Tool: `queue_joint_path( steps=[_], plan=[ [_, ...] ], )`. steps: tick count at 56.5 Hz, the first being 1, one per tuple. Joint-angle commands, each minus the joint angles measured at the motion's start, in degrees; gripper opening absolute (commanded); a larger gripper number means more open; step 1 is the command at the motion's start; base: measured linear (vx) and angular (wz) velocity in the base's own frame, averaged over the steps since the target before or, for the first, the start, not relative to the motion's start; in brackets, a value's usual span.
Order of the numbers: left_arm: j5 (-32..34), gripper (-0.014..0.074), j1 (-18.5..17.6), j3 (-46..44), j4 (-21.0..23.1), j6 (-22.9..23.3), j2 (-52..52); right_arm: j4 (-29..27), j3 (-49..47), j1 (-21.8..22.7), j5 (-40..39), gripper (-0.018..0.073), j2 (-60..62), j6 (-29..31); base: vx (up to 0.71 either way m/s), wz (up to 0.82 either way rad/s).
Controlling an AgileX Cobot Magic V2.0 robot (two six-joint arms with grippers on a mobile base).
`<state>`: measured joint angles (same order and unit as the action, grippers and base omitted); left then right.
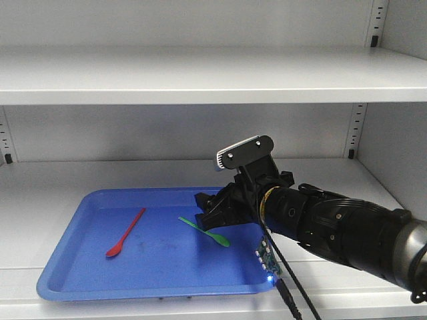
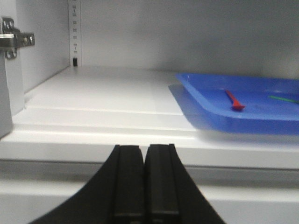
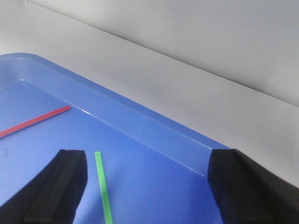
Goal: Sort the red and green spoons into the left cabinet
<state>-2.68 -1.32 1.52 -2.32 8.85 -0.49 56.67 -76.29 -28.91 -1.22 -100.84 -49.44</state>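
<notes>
A red spoon [image 1: 125, 233] and a green spoon [image 1: 205, 232] lie flat in a blue tray [image 1: 73, 267] on the lower shelf of the grey left cabinet [image 1: 200, 73]. My right gripper [image 1: 207, 212] hovers just over the green spoon's handle end. In the right wrist view this gripper [image 3: 148, 156] is open, and the green handle [image 3: 103, 186] lies between its fingers, close to the left one [image 3: 70, 177]. The red handle [image 3: 35, 120] shows at far left. My left gripper [image 2: 145, 149] is shut and empty, outside the shelf's front edge, left of the tray [image 2: 243, 119].
The tray's raised rim [image 3: 140, 112] runs just beyond the right gripper. An upper shelf [image 1: 200, 87] hangs above the arm. A door hinge [image 2: 11, 39] sticks out at the cabinet's left wall, beside a slotted strip [image 2: 74, 32].
</notes>
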Motion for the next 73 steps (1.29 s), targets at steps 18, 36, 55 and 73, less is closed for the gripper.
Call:
queue_joint_path(
  steps=[18,36,55,73],
  plan=[
    [3.0,-0.0006,0.2,-0.1,0.5,0.0,0.7,-0.1,-2.0,0.2,-2.2,0.0585,2.7,0.1,0.00,0.00],
    [3.0,-0.0006,0.2,-0.1,0.5,0.0,0.7,-0.1,-2.0,0.2,-2.2,0.0585,2.7,0.1,0.00,0.00],
    [3.0,-0.0006,0.2,-0.1,0.5,0.0,0.7,-3.3,-2.0,0.2,6.4,0.0585,3.5,0.1,0.00,0.00],
    [3.0,-0.0006,0.2,-0.1,0.5,0.0,0.7,-16.9,-1.0,3.1,22.0,0.0556,13.4,6.7,0.00,0.00]
  ],
)
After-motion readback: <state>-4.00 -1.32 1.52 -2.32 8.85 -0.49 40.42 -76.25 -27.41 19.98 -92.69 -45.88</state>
